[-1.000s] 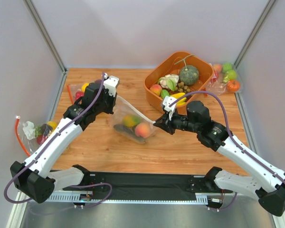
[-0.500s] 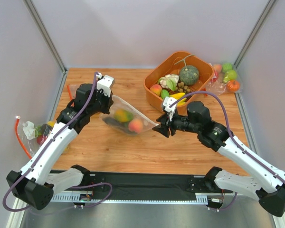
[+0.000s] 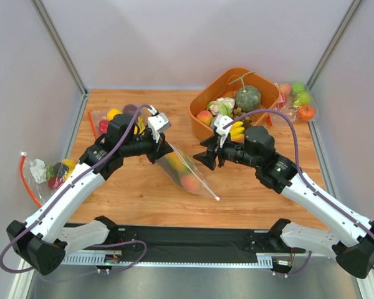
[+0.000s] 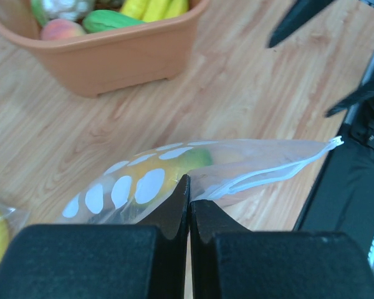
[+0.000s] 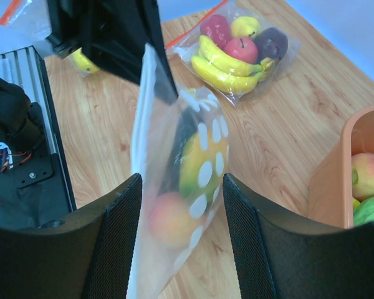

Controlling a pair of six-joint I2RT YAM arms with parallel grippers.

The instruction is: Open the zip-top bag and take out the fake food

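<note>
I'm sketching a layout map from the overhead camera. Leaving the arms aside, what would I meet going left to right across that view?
In order: far-left fruit bag, beside the table → fruit bag with bananas → dotted bag → orange tub → far-right fruit bag.

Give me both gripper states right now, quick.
Left gripper: jaws closed, pinching an edge of the zip-top bag.
Right gripper: jaws open, just short of the hanging bag, not clamped on it.
</note>
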